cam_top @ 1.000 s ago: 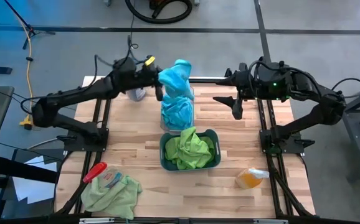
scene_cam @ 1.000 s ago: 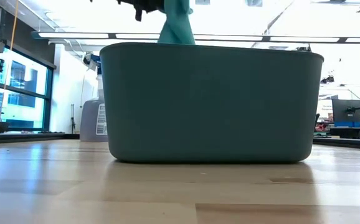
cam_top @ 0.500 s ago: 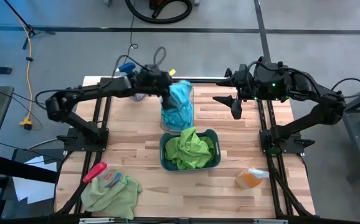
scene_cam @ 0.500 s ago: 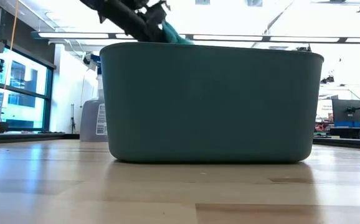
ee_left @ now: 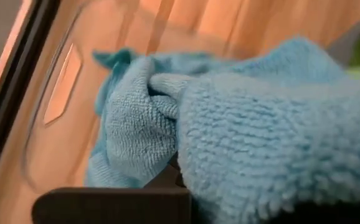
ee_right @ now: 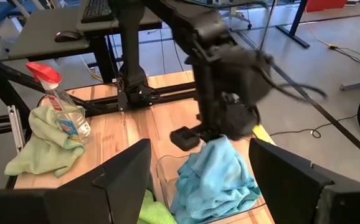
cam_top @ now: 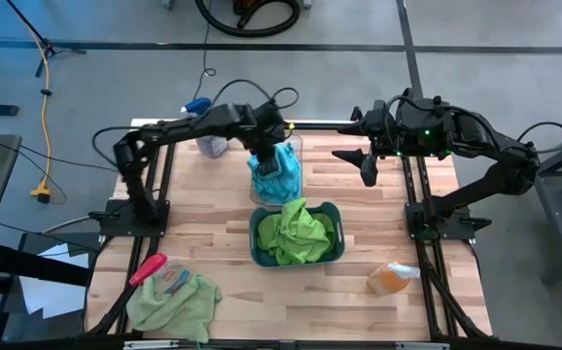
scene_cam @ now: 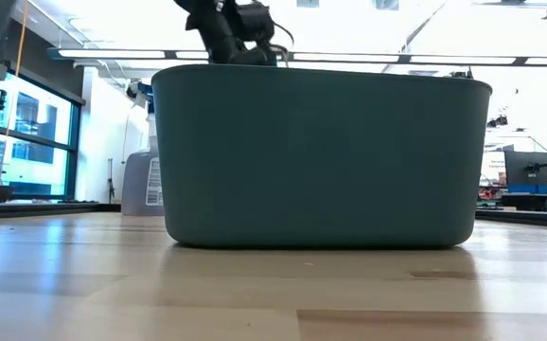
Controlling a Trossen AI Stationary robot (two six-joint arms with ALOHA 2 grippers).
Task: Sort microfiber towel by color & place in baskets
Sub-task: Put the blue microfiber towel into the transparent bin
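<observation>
While still above clear basket (cam_top: 279,170) at table's far middle, left gripper (cam_top: 267,156) up against turquoise cloth; grip on cloth impossible to tell, possibly still pinching a towel. Right gripper (cam_top: 368,167) hovering apart near far right side, fingers spread, nothing held. Teal basket (cam_top: 297,257) just nearer, filled with green towels (cam_top: 297,231). Loose green towel (cam_top: 176,301) at near left corner.

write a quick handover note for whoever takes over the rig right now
Left pincer: over the clear bin, up against a turquoise towel; can't tell whether it's still gripping it.
Right pincer: open, waiting over the table's far right.
Done: green towels fill the teal bin.
Left: one lime green towel lies at the near left corner, by a red-capped spray bottle.
</observation>
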